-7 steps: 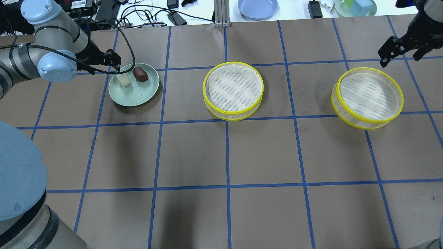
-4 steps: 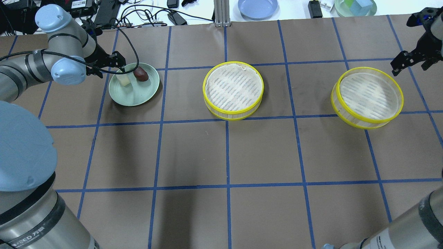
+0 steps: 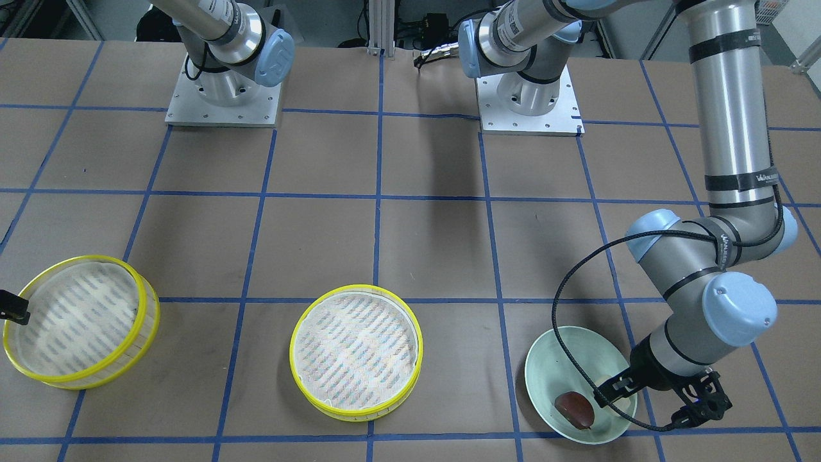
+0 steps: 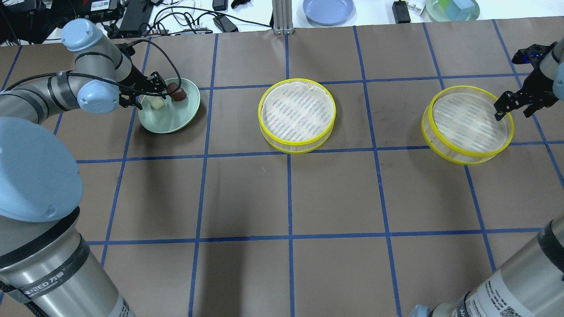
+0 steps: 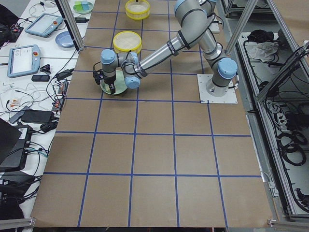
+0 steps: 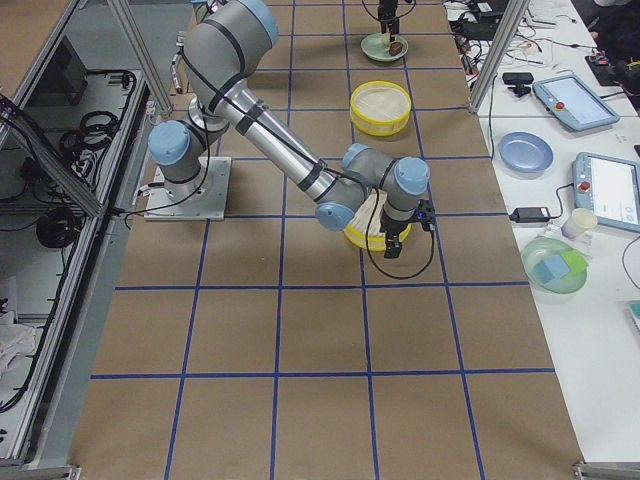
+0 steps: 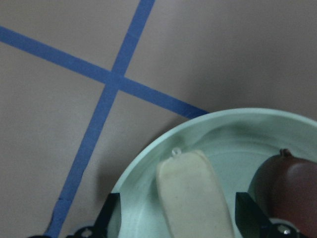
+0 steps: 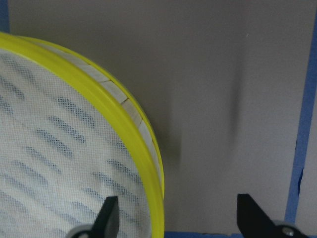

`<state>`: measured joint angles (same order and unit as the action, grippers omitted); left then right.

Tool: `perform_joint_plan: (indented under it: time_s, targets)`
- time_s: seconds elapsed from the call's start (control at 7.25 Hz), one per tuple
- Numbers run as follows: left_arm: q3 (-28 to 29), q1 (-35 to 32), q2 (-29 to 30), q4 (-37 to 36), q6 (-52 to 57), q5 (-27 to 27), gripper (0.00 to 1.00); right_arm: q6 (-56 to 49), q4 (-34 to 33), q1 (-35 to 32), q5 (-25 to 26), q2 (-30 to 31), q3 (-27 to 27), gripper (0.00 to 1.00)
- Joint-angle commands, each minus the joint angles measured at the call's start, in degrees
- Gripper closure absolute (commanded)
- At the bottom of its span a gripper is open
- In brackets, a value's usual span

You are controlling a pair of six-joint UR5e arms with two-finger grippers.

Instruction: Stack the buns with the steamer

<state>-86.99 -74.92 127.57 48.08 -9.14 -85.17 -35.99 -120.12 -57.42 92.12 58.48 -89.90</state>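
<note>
Reaching, left arm: it comes in low from the robot's left, with the wrist bent down over the pale green round plate (image 4: 169, 123).
Grip, left: the left claw (image 7: 181, 220) is apart, one finger on each side of the cream-white oval bun (image 7: 195, 193). A sliver of plate shows on either side of the bun, so it is not yet clamped.
Buns: both lie on the plate's far part. The glossy reddish-brown oval bun (image 4: 178, 93) lies just beside the cream one, outside the claw.
Right arm: it is stretched out over the right end of the brown-papered bench (image 4: 335, 193).
Grip, right: the right claw (image 8: 181, 220) is apart and straddles the rim of the right-hand yellow-rimmed round steamer tray (image 4: 467, 125). One finger is above the white mesh, the other outside the wall.
Room: the middle yellow-rimmed round steamer tray (image 4: 296, 115) sits well apart from the plate and from the other tray, with brown paper between.
Edges: the plate sits near the bench's far edge.
Hidden: the left wrist view cuts off the cream bun's near end and the brown bun's side. The front view shows only a dark tip of the right claw at the frame edge.
</note>
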Motion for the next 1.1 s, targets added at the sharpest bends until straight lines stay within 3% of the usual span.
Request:
perform_joint_plan:
  time_s: [0.0,0.14,0.28,0.69,0.97]
  targets:
    - [0.1,0.0,0.2,0.4,-0.1,-0.1,1.0,-0.1,0.2,0.0,0.0,-0.3,-0.1,0.59]
    - [0.2,0.0,0.1,0.3,0.2,-0.1,1.0,-0.1,0.3,-0.1,0.0,-0.2,-0.1,0.82]
    - [0.2,0.0,-0.7,0.5,2.4,-0.5,1.0,-0.2,1.4,0.0,0.1,0.1,-0.1,0.9]
    - [0.3,-2.4,-5.1,4.3,4.3,-3.8,1.0,0.8,3.4,-1.3,0.1,3.7,0.5,1.0]
    - [0.7,-9.4,-7.8,4.5,-5.6,-3.1,1.0,3.1,3.9,-4.0,0.8,5.6,0.8,1.0]
